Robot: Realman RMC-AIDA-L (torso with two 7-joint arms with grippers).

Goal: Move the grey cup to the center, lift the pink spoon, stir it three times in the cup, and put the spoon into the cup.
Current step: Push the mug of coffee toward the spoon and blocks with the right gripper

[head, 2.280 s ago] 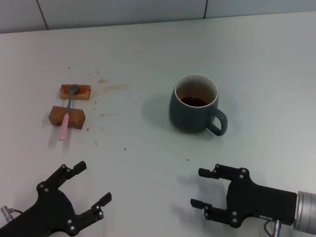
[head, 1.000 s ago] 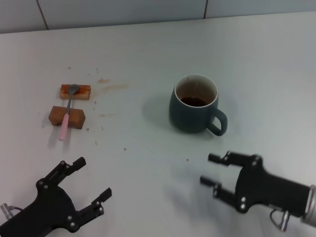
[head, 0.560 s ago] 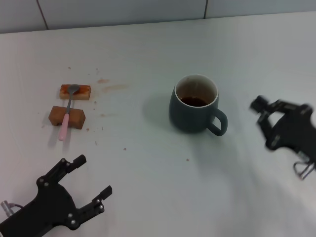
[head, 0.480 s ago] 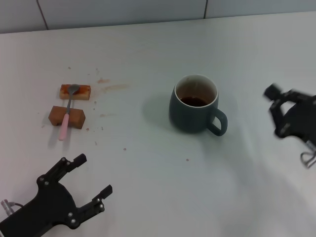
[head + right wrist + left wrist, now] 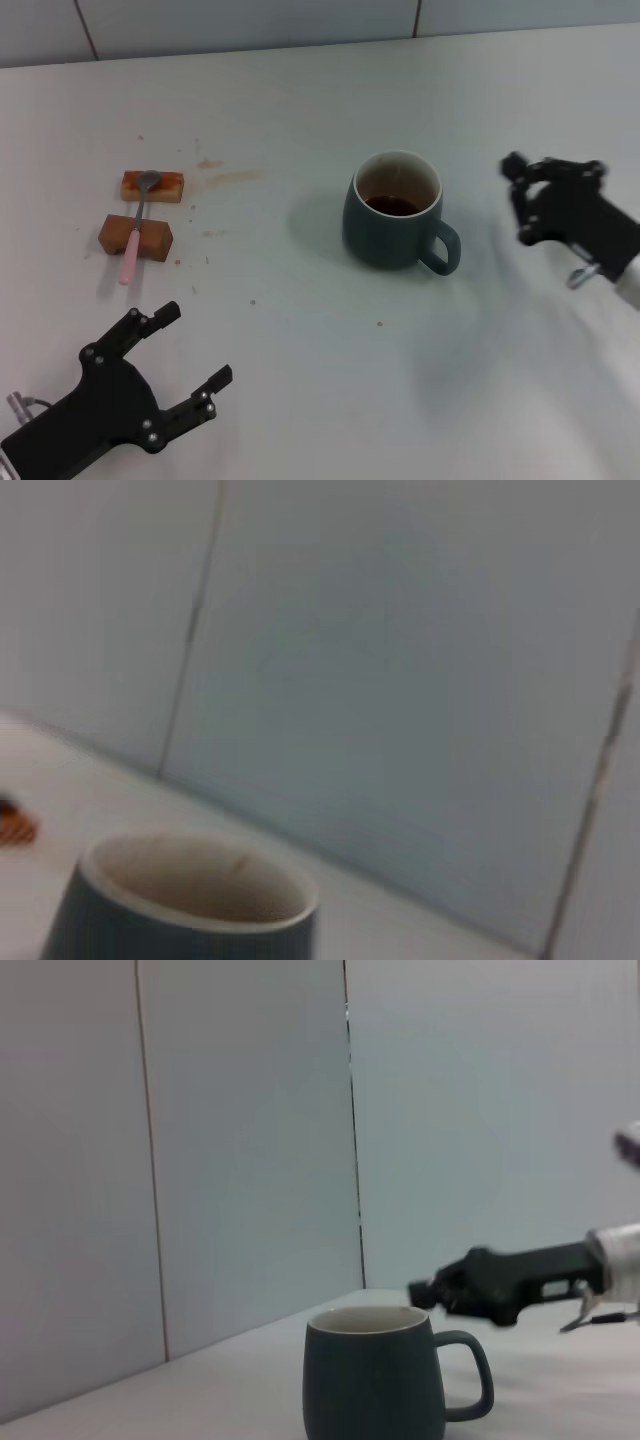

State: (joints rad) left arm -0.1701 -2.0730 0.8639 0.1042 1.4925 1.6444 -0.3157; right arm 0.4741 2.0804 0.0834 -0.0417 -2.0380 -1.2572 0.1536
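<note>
The grey cup (image 5: pixel 393 212) stands upright right of the table's middle, with dark liquid inside and its handle (image 5: pixel 441 250) pointing to the near right. It also shows in the left wrist view (image 5: pixel 370 1378) and the right wrist view (image 5: pixel 176 905). The pink spoon (image 5: pixel 134 228) lies at the far left across two brown blocks, bowl on the far one. My right gripper (image 5: pixel 519 201) is nearly shut and empty, raised to the right of the cup and apart from it; the left wrist view shows it too (image 5: pixel 428 1291). My left gripper (image 5: pixel 196 345) is open and empty at the near left.
Two brown blocks, the far one (image 5: pixel 153 185) and the near one (image 5: pixel 135 236), hold the spoon off the white table (image 5: pixel 300 320). Brown stains and crumbs (image 5: pixel 225 178) lie between the blocks and the cup. A tiled wall (image 5: pixel 250 20) runs along the back.
My right gripper has swung from the near edge in front of the cup up and out to the cup's right side, then back in towards it. The left gripper has barely shifted.
</note>
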